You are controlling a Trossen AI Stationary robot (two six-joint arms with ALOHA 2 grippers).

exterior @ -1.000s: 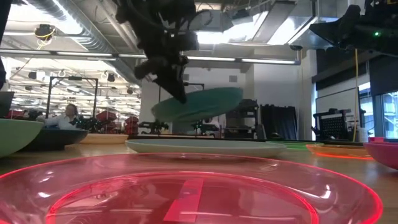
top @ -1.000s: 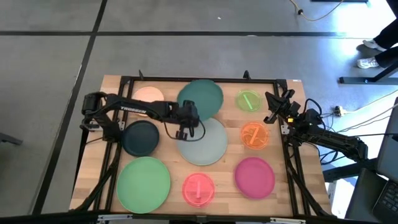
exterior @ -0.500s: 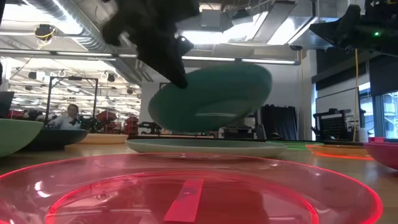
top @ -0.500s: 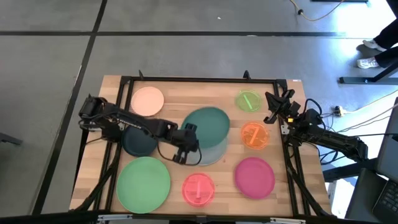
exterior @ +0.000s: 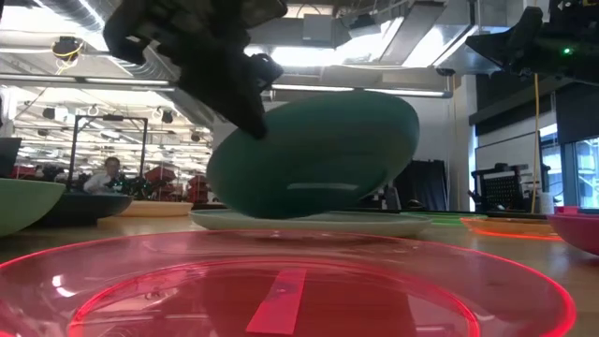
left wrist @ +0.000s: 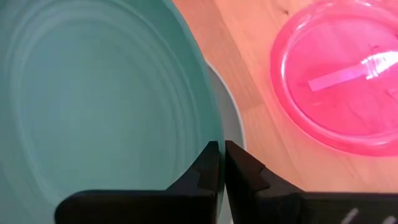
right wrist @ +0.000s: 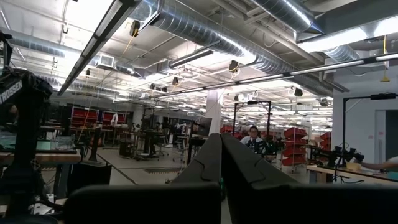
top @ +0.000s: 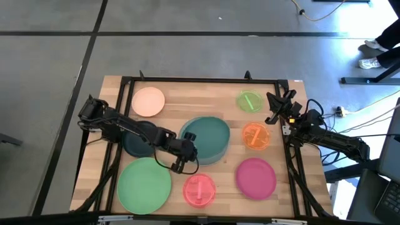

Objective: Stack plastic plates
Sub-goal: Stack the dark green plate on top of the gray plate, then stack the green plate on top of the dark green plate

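Note:
My left gripper (top: 182,157) is shut on the large teal plate (top: 207,136), which hovers tilted over the pale blue plate (top: 217,157). The low view shows the teal plate (exterior: 314,154) with its held rim high and its low edge down at the pale blue plate (exterior: 374,223). My right gripper (top: 275,107) waits, shut, raised at the table's right edge. Lying flat on the table are the peach (top: 149,101), small green (top: 250,100), orange (top: 255,135), magenta (top: 255,176), pink (top: 199,189), large green (top: 144,184) and dark (top: 139,140) plates. My left gripper pinches the teal plate's rim (left wrist: 210,134) between its two fingers (left wrist: 205,168), on the plate's near-left side. The fingers come slanting from the near left. The plate is tilted, held rim up; whether its low edge (exterior: 281,215) touches the pale blue plate, I cannot tell.
The pink plate (left wrist: 339,81) lies just near of the gripper, the dark plate under my left arm. A black frame (top: 200,80) runs around the wooden table. Bare wood (top: 187,100) shows at the far middle.
My left gripper has carried the teal plate from the far middle of the table toward the near edge, over the pale blue plate. The plate has tipped more steeply and now hangs just above the pale blue one.

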